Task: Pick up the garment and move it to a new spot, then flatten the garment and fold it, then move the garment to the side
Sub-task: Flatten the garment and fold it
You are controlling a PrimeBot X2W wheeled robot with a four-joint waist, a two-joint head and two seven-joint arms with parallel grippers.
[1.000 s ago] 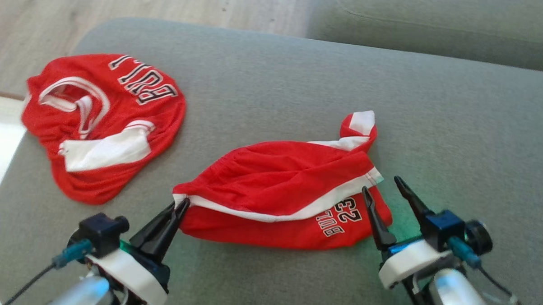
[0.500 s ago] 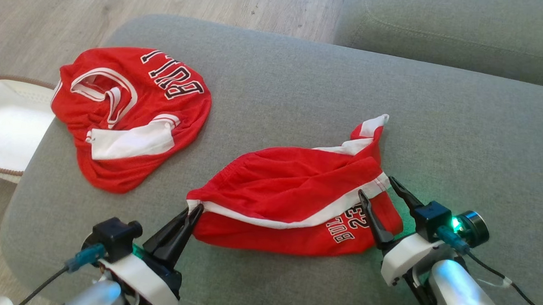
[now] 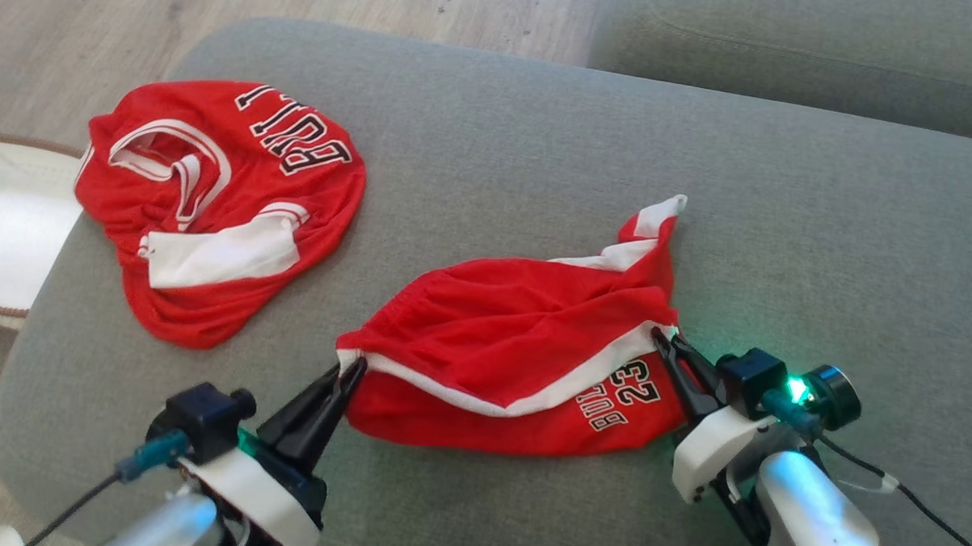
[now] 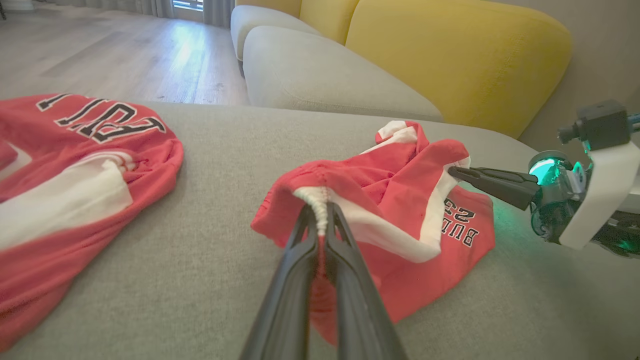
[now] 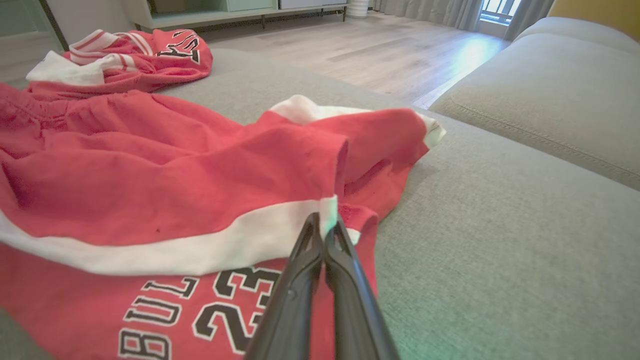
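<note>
Red shorts with white trim and black "BULLS 23" lettering lie crumpled across the middle of the grey sofa cushion. My left gripper is shut on the white-edged left corner of the shorts, its fingers pinching the trim. At the right corner, my right gripper is shut on the white band of the shorts, with its tips closed together on the cloth. My right gripper also shows in the left wrist view at the shorts' right edge.
A second red jersey with white trim and black letters lies bunched at the cushion's far left. A white object sits beyond the left edge. Wooden floor lies behind; another grey cushion stands at back right, a yellow backrest behind it.
My right gripper has gone from open beside the shorts' right corner to shut on its white band. The left gripper keeps its hold. The head camera has shifted slightly.
</note>
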